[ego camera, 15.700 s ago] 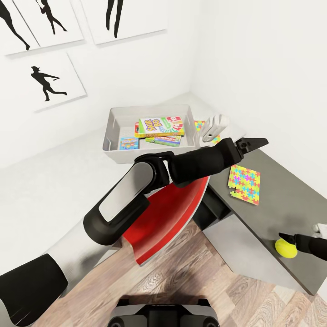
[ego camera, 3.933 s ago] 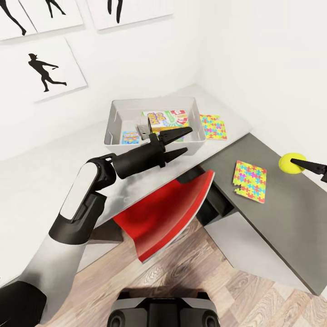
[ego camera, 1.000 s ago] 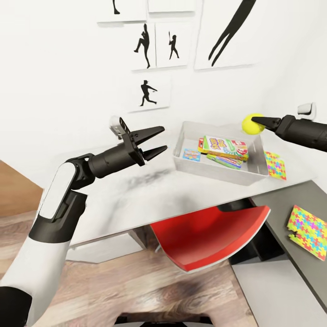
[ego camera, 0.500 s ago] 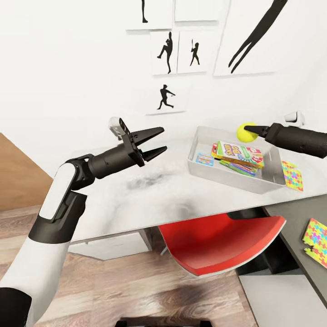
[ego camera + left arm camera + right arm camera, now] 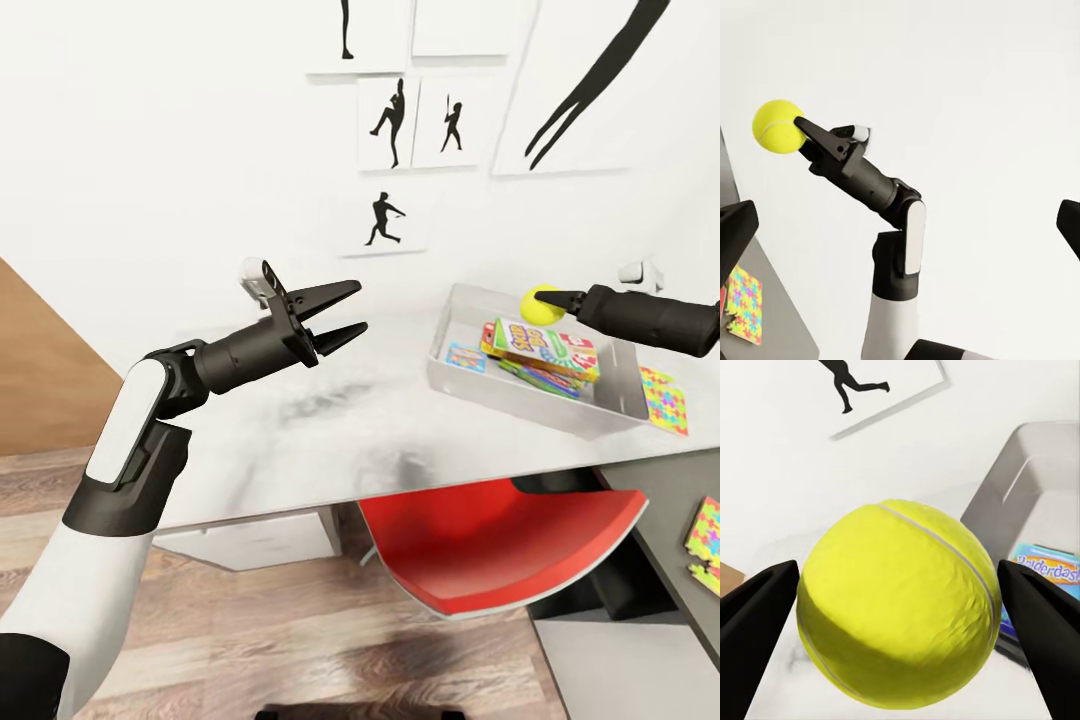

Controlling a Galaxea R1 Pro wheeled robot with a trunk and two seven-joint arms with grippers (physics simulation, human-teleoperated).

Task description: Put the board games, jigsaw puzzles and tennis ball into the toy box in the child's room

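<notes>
From the head, the right end effector [image 5: 560,298] pinches the ball [image 5: 541,303] above the box [image 5: 460,302] on the bench [image 5: 330,420]; the left end effector [image 5: 338,312] hangs agape, empty. The left wrist shows the ball [image 5: 778,125] gripped aloft. The right wrist has the ball [image 5: 898,604] between its fingers [image 5: 757,615], box [image 5: 1020,495] beyond: next, likely release over it.

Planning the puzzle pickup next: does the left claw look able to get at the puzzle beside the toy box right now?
Probably not: the open left claw hangs apart from it, with the toy box and the right claw, shut on the tennis ball, ahead of the puzzle.
</notes>
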